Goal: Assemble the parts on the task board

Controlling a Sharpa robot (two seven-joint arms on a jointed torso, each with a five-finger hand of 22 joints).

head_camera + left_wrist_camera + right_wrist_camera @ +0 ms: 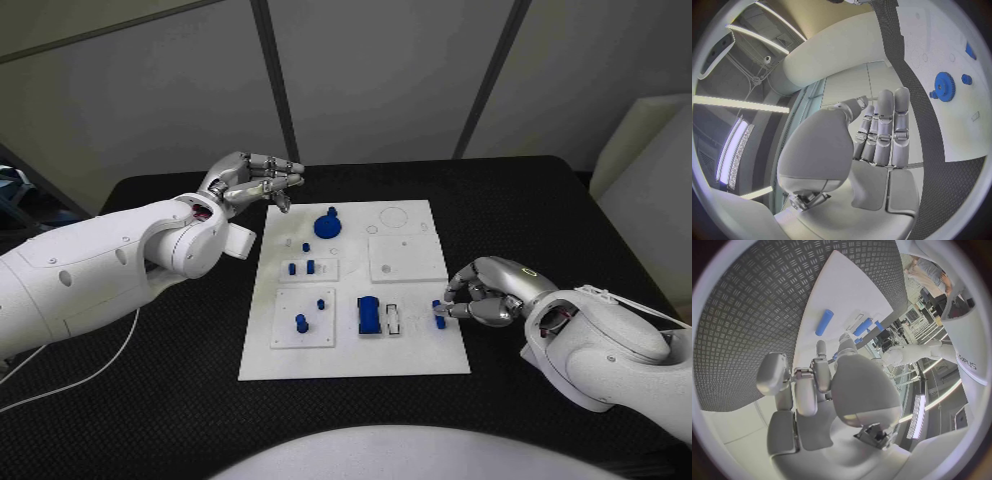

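We looked down on a black, diamond-textured table (pixel 173 400) where the flat white rectangular task board (pixel 353 355) lay lengthwise before the robot, small blue plastic parts scattered across it.

The silver many-fingered left hand (pixel 253 182) hung above the table just off the board's far left corner, its fingers held out nearly straight. In the left wrist view we saw those fingers (pixel 882 135) lying straight and close together with nothing between them, and the hand touched no part. Near it on the board sat a round blue toothed gear (pixel 329 224), a small knob at its rim; the same gear showed in the left wrist view (pixel 944 86).

The silver right hand (pixel 483 290) rested at the board's right edge, fingers bunched, their tips near a small blue cylinder lying flat there.

Just left of that cylinder stood a chunky blue rectangular block (pixel 369 316) beside a narrow white slotted piece (pixel 394 318). Farther left, on a raised white square tile (pixel 304 320), a short blue pin (pixel 300 323) stood upright, and two more small blue pins (pixel 300 267) stood on a smaller tile above it. In the right wrist view the blue cylinder (pixel 824 322) lay flat on the board, apart from the fingers.
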